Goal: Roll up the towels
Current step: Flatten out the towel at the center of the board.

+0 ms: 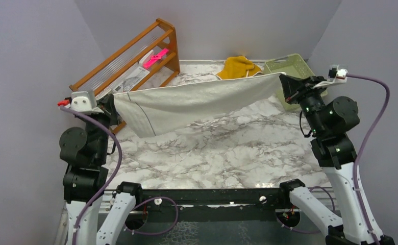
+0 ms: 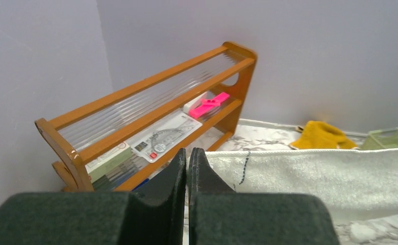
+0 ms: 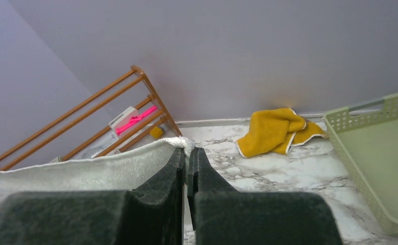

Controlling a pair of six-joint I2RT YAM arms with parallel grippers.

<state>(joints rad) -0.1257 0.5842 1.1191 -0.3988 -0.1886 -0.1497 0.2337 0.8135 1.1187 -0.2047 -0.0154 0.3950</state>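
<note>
The left gripper is pressed together on the left corner of the white towel. In its wrist view the gripper shows its jaws meeting with no gap, and the towel runs off to the right of the tips. The right gripper is squeezed closed too, pinching the towel's right corner. In that wrist view the cloth bunches at the gripper.

Between the two arms the towel hangs stretched wide above the table. Its top edge sags a little, its lower edge droops lowest near the left end, and its shadow falls on the marble below.

The yellow towel lies crumpled on the table by the back wall, just left of the green basket and apart from both grippers.

The table is white marble with grey veins, enclosed by plain lilac-grey walls. A wooden rack stands in the back left corner, with a pink item and some flat packets on its shelves.
</note>
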